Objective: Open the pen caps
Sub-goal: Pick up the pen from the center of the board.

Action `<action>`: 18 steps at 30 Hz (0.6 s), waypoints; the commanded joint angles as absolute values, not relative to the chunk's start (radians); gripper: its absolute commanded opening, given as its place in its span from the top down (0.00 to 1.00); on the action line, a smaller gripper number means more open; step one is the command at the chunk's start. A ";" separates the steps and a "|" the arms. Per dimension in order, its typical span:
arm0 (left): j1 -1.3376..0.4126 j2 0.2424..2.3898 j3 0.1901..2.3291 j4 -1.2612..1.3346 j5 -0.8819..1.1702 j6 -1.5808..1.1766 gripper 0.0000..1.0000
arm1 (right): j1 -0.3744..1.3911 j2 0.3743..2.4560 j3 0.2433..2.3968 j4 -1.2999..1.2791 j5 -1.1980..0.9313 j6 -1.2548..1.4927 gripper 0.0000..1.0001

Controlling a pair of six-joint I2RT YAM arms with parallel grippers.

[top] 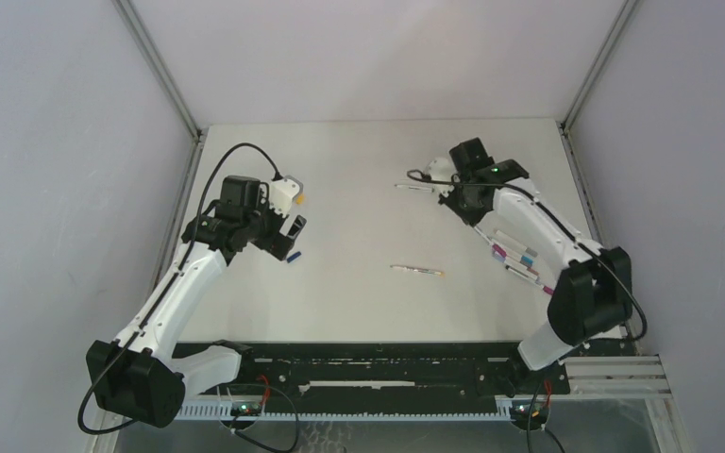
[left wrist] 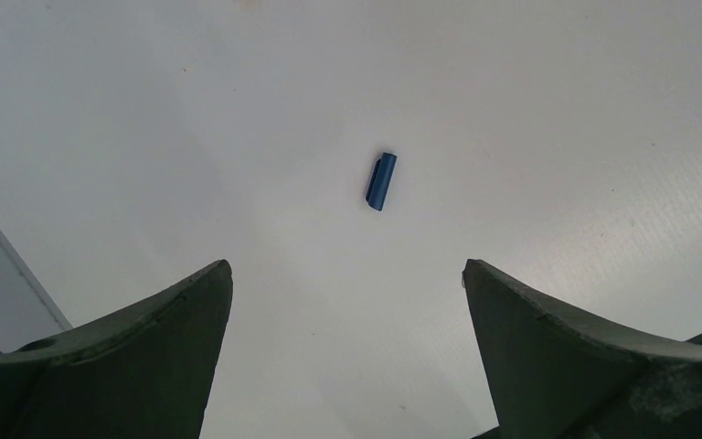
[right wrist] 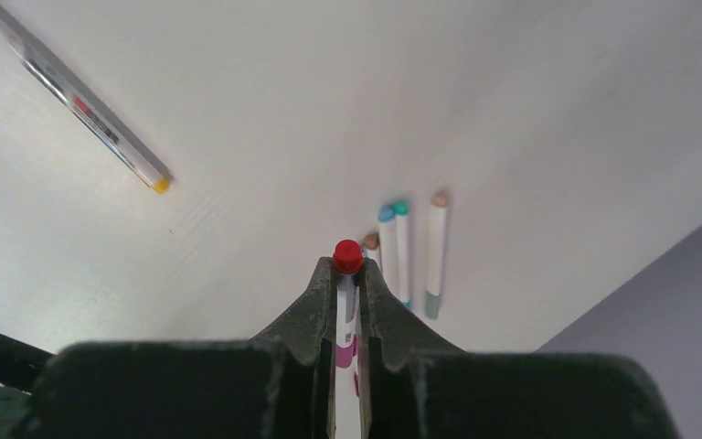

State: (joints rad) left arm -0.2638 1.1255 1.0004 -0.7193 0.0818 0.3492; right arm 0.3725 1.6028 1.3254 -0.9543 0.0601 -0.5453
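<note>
Your right gripper (right wrist: 347, 274) pinches a pen (right wrist: 345, 315), magenta cap (right wrist: 347, 255) on, well right of the blue cap (left wrist: 381, 180). Your left gripper (left wrist: 345, 267) hangs spread over that blue cap. Next, I think, bring it across to pull the magenta cap.
</note>
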 commanded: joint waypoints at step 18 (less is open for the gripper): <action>-0.269 1.145 1.358 -0.474 0.633 0.139 0.00 | 0.259 1.243 1.374 -0.037 -0.835 0.525 1.00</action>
